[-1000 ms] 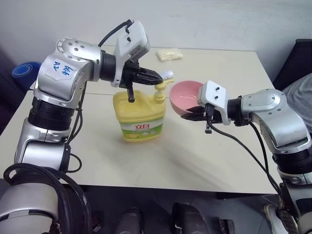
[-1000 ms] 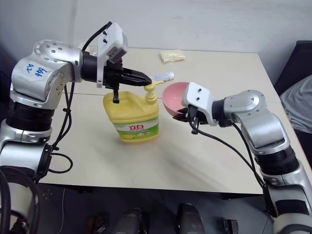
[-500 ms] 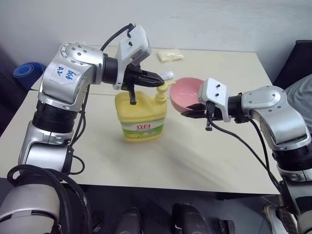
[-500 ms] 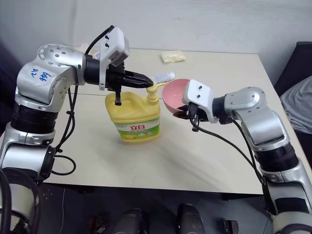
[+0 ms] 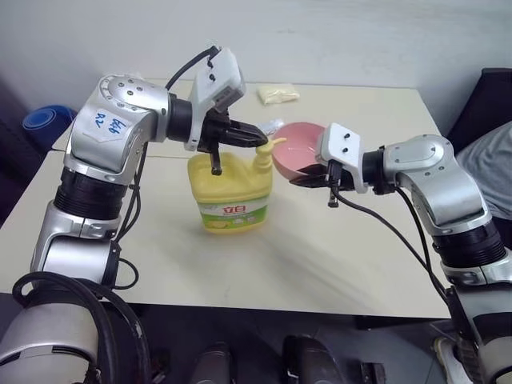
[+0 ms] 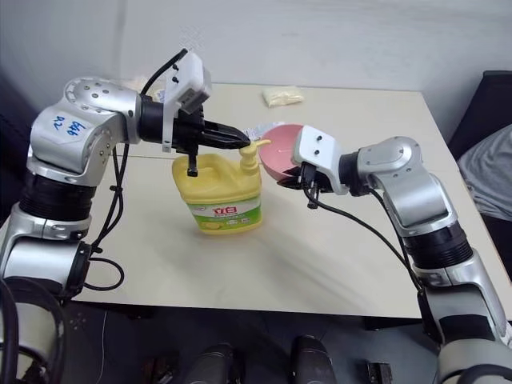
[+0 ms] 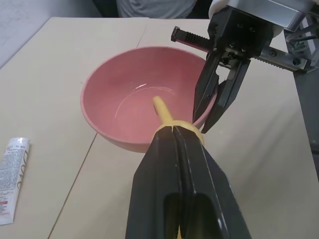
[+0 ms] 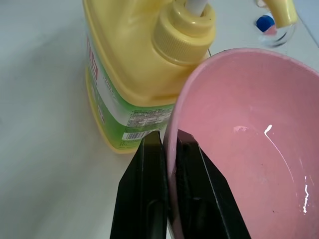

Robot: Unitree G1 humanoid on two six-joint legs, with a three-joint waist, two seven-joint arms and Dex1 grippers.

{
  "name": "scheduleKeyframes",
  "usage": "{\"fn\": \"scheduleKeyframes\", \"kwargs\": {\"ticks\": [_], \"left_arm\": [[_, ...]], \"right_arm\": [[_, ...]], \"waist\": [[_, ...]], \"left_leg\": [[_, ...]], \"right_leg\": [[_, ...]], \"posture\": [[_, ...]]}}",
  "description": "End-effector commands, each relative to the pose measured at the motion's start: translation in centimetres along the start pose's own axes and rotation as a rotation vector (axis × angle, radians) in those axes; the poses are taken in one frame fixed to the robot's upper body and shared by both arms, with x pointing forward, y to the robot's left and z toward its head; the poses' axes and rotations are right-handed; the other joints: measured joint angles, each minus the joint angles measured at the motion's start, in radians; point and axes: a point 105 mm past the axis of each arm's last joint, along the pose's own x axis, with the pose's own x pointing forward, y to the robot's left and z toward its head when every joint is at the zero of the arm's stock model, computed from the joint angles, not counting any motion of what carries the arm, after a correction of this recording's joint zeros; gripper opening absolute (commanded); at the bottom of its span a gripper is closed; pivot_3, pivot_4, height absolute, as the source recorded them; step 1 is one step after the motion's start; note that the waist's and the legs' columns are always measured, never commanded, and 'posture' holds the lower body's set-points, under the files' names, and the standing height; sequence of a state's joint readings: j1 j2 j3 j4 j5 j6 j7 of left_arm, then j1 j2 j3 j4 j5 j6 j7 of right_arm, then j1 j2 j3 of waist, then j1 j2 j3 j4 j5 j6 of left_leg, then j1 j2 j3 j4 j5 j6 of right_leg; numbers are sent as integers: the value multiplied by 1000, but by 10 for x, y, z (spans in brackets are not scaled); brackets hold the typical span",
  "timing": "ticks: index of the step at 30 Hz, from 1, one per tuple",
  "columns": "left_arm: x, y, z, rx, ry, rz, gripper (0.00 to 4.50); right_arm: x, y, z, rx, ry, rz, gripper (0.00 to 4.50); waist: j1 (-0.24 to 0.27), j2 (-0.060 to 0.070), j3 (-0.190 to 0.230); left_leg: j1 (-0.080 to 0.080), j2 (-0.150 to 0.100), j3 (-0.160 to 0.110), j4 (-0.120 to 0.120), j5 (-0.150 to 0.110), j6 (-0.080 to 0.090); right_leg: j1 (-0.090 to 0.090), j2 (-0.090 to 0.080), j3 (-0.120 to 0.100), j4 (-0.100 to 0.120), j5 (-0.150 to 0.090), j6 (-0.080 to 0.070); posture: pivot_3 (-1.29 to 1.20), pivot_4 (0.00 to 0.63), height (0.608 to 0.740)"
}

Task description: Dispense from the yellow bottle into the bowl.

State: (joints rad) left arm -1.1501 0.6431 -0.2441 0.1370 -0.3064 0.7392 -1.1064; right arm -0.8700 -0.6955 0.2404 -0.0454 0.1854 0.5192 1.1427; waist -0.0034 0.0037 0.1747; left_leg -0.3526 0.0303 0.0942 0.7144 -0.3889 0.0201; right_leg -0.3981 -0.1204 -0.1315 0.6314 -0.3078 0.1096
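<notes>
The yellow bottle stands upright at the table's middle, its green-and-white label facing me. My left gripper is shut and empty, and its fingertips lie on top of the pump head. The pump's spout reaches out over the bowl. The pink bowl is held off the table just right of the pump. My right gripper is shut on the bowl's near rim, one finger inside and one outside. A few pale streaks lie on the bowl's inner wall.
A small white tube lies on the table behind the bottle. A pale yellow cloth sits near the far edge. A blue object is beyond the table's left side, and a dark seat is at the right.
The bowl in my right gripper has come a little closer to the pump and sits more level. My left gripper stays shut on the pump head.
</notes>
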Motion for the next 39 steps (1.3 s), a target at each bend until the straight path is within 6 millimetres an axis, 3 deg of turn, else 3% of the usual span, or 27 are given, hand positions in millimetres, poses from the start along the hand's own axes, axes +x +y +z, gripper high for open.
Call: {"fn": "scheduleKeyframes", "kwargs": {"ticks": [1,8,10,13,15,18,25,30,33,36,39], "left_arm": [[14,-10,-77,-220,222,-52,30],[17,-9,-85,-237,225,-48,30],[18,-6,-76,-214,184,-42,30],[14,4,-46,-164,36,-10,30],[1,10,-19,-120,-94,-2,30],[-22,8,0,-58,-207,-16,30],[-73,4,5,9,-384,42,30],[-110,-16,-60,-50,-311,156,30],[-124,-26,-97,-85,-210,257,636],[-133,-36,-113,-154,-215,315,1527],[-131,-48,-134,-136,-180,369,2476]], "right_arm": [[-4,-4,17,-63,-42,-17,0],[-4,-2,17,-55,-47,-11,0],[-3,-1,15,-49,-42,-15,0],[-6,-4,7,-33,-28,-41,0],[-13,-9,-4,-18,-9,-89,0],[-24,-11,-18,4,5,-127,0],[-46,2,-60,71,38,-140,0],[-60,24,-124,184,88,-176,0],[-68,31,-153,217,94,-235,0],[-71,40,-170,243,77,-267,0],[-72,52,-176,286,35,-247,897]], "waist": [[0,0,-1],[0,1,-8],[0,1,-9],[2,1,-9],[2,1,-8],[1,1,-7],[-1,0,-4],[-7,0,-4],[-8,-1,-2],[-3,-1,-1],[1,-1,-1]], "left_leg": [[1,0,0,0,0,0],[2,0,-1,0,0,0],[2,0,-1,0,0,0],[2,0,-1,0,0,0],[1,0,-2,0,0,0],[-1,0,-2,0,0,0],[-17,-1,-1,0,0,0],[-16,-1,-1,-1,0,0],[-16,0,-1,1,0,0],[-15,1,-1,2,0,0],[-15,2,-2,2,0,0]], "right_leg": [[1,0,0,0,0,0],[3,0,0,-1,0,0],[3,0,0,-1,0,0],[3,0,0,-1,0,0],[3,0,-1,-2,0,0],[1,0,-1,-2,0,0],[-16,0,-2,-1,0,0],[-15,0,-2,-2,0,0],[-15,0,-2,-1,0,0],[-15,-2,-1,1,0,0],[-14,-4,-2,1,0,0]], "posture": [[0,150,740],[0,150,740],[0,150,740],[0,150,740],[0,150,740],[0,150,740],[0,150,740],[0,150,740],[0,150,740],[0,150,740],[0,150,740]]}}
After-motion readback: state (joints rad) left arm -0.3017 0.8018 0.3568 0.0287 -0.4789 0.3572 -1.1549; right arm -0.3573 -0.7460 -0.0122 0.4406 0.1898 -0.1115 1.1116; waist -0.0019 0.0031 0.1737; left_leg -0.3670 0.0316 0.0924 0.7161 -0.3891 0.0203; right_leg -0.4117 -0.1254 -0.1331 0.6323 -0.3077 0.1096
